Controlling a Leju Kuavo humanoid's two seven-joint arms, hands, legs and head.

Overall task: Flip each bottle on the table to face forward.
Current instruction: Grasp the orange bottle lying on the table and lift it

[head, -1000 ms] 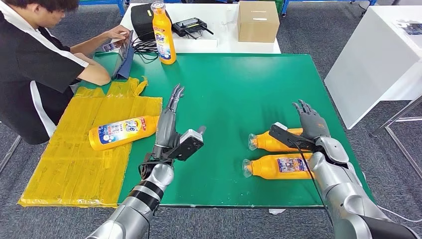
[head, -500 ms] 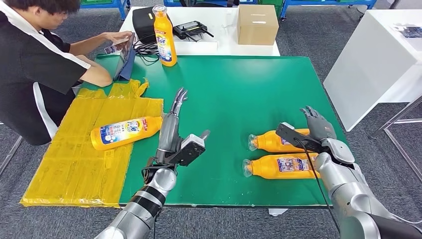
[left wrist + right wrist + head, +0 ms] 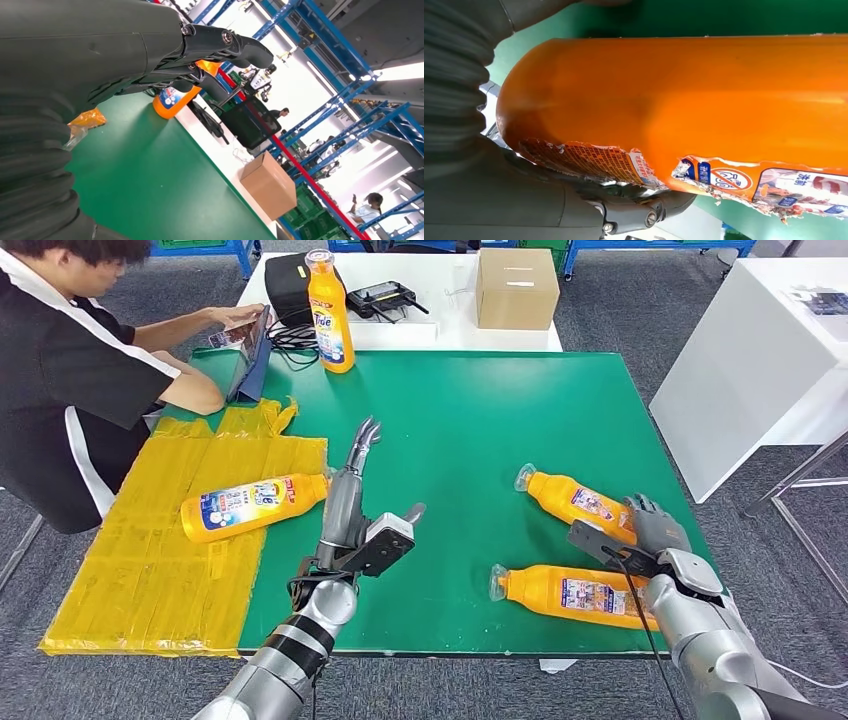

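Observation:
Two orange bottles lie at the right of the green table. My right hand is open at the base of the farther bottle, which lies slanted with its label up. In the right wrist view that bottle sits between the thumb and the fingers of my right hand. The nearer bottle lies with its cap to the left. A third bottle lies on the yellow sheet. A fourth bottle stands upright at the far edge. My left hand hovers open, fingers straight.
A person sits at the left, handling a tablet. A cardboard box and black devices rest on the white table behind. Another white table stands to the right.
The farther right bottle has swung, its cap end now further from me and its label turned up. My right hand has come nearer my body with its base. The left hand has stayed put.

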